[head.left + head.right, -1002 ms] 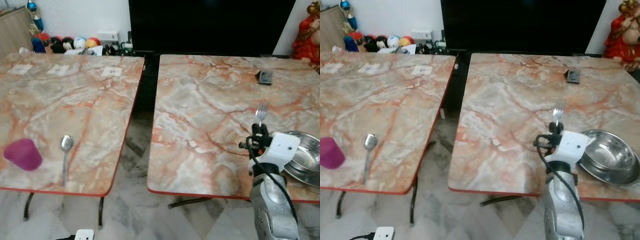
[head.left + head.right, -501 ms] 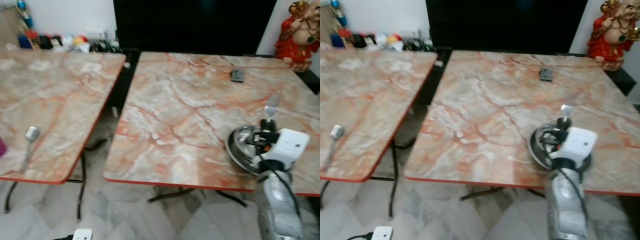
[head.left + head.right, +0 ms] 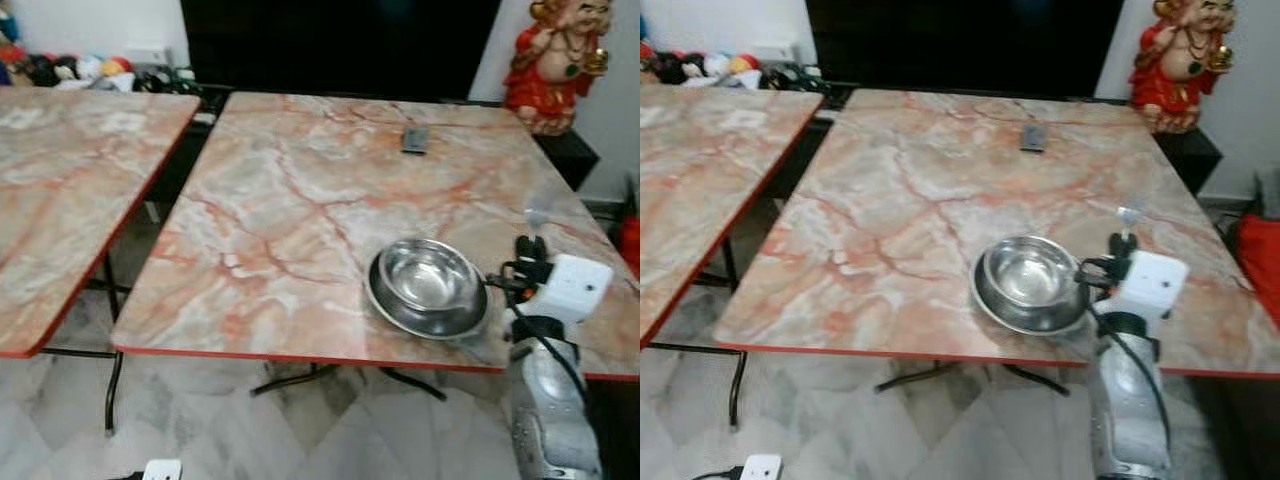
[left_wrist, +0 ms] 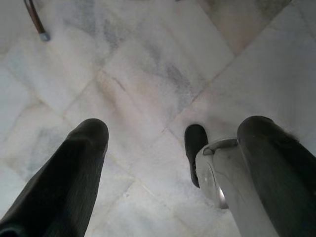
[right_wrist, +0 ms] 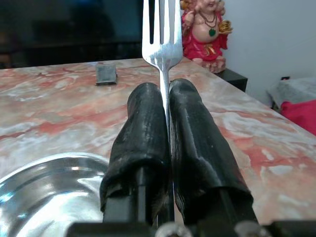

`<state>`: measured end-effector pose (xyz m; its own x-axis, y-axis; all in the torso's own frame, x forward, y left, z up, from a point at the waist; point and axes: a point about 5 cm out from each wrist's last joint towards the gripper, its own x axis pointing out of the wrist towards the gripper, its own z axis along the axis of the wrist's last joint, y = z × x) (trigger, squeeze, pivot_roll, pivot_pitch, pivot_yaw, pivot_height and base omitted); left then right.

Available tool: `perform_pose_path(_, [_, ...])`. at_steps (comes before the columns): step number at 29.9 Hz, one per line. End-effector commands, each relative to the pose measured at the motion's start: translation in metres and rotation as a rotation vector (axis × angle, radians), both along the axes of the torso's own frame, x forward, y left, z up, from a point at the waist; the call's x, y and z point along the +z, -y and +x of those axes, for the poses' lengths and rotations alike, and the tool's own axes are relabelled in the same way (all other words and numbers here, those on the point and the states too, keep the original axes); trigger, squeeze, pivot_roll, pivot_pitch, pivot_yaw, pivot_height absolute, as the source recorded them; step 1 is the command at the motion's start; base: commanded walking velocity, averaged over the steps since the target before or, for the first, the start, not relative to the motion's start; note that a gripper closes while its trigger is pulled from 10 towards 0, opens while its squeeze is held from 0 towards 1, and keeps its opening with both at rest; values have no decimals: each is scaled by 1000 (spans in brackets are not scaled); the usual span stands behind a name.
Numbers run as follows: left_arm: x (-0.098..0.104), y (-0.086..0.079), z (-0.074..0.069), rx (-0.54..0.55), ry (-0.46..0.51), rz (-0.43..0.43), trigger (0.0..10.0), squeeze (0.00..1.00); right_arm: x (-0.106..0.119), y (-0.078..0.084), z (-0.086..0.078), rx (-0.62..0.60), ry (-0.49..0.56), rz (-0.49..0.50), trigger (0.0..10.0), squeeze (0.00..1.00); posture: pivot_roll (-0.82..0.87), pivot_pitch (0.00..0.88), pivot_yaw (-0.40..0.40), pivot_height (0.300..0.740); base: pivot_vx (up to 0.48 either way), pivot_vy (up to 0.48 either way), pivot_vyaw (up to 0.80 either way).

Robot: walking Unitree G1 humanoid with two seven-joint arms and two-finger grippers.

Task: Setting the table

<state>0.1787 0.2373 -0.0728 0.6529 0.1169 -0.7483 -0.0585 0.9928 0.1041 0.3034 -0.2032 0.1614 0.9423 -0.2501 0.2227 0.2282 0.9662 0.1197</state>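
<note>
Two marble-patterned tables are standing before us — the nearer table (image 3: pixel 300 200) ahead and a second table (image 3: pixel 60 190) off to our left, a gap between them. A steel bowl (image 3: pixel 427 286) is sitting near the front edge of the nearer table, toward its right side. Our right gripper (image 5: pixel 164 106) is hovering just right of the bowl, fingers pressed together and pinching a fork (image 5: pixel 160 29) by its handle, tines pointing forward. A small dark block (image 3: pixel 414 140) is lying near the far edge, and a red figurine (image 3: pixel 553 60) is standing beyond the far right corner. Our left gripper (image 4: pixel 173 148) is hanging over the tiled floor (image 4: pixel 148 74) — fingers spread, holding nothing.
</note>
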Motion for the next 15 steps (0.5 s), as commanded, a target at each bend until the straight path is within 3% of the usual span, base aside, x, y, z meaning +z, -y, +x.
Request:
perform_pose_path(1, [-4, 2, -6, 3, -23, -3, 10000, 0, 1, 5, -2, -21, 3, -10, 10000, 0, -29, 106, -6, 740, 0, 0, 0])
perform_pose_path(13, [-4, 3, -6, -5, -22, -9, 10000, 0, -2, 5, -1, -23, -11, 2, 10000, 0, -32, 95, -6, 740, 0, 0, 0])
perform_pose_path(15, [-4, 3, -7, -3, -23, -11, 10000, 0, -2, 5, 0, -23, -14, 3, 10000, 0, -32, 95, -6, 740, 0, 0, -603])
